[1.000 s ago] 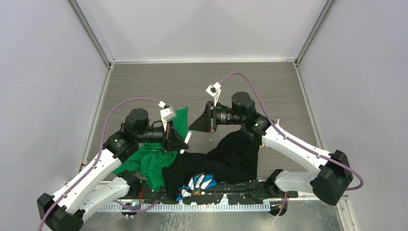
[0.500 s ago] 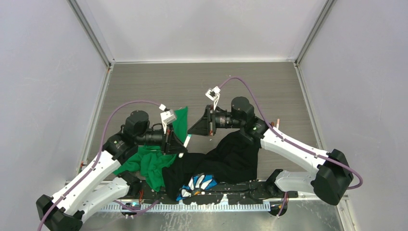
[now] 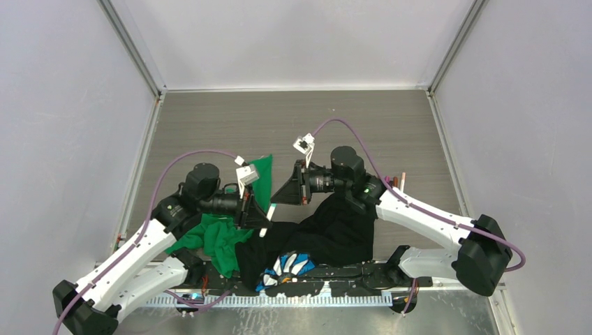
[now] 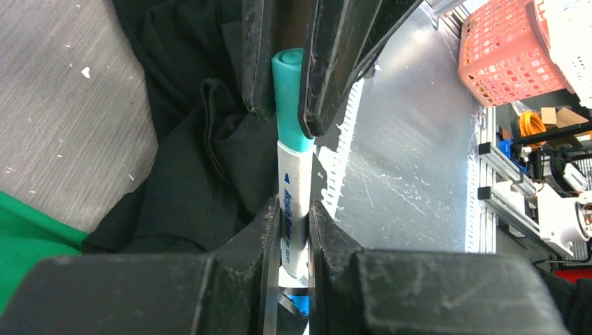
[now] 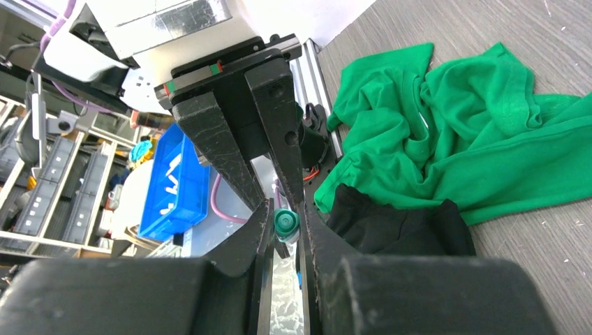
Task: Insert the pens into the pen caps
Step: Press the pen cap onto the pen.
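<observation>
Teal plastic marks the cap [image 4: 288, 98], pinched near its closed end by the right gripper [image 4: 285, 115], whose jaws stand almost together with only the cap's width between them. Its lower end meets the white barrel of the pen [image 4: 294, 188] with no gap showing; how deep the pen sits inside I cannot tell. The left gripper [image 4: 290, 208] clamps that barrel lower down, jaws just as narrow, tight against both sides. Pen and cap form one straight line between the two grippers, held off the table [image 3: 230, 122].

From above, the grippers meet nose to nose near the table's middle — the right one at 1 o'clock of the left. A green shirt [image 3: 218, 241] lies crumpled at 8 o'clock of the pen, reaching under the left gripper. A black cloth [image 3: 338, 230] spreads at 4 o'clock, under the right arm, touching the shirt. A blue-and-white striped cloth [image 3: 292, 265] shows at 6 o'clock — at the near edge.
</observation>
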